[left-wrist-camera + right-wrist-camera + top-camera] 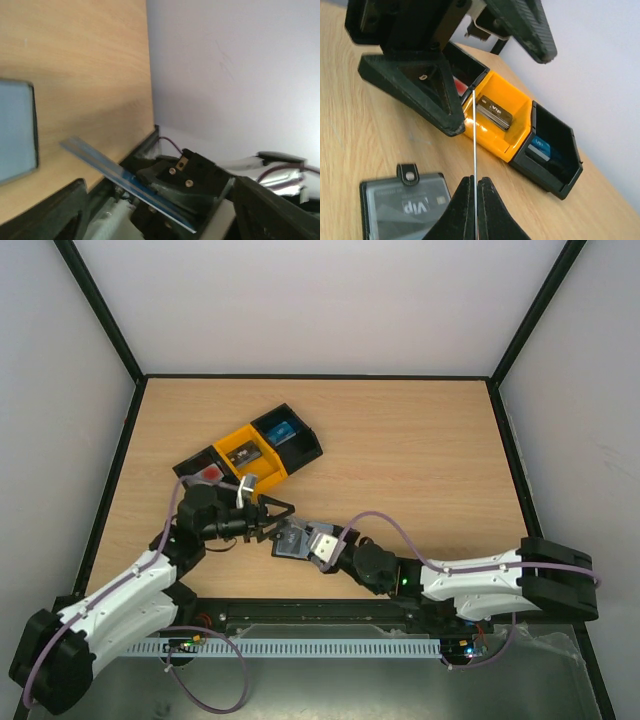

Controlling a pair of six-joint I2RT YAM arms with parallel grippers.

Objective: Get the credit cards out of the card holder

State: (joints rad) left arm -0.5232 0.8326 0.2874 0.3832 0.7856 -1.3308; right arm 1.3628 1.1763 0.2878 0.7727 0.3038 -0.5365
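The card holder [402,207] lies on the table [420,460] before 3 bins [507,95], 1 card [494,111] in each.

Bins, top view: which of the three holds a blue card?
The black bin at the row's right end: its blue card shows. The yellow bin in the middle holds a dark card; the left black bin holds a red item.
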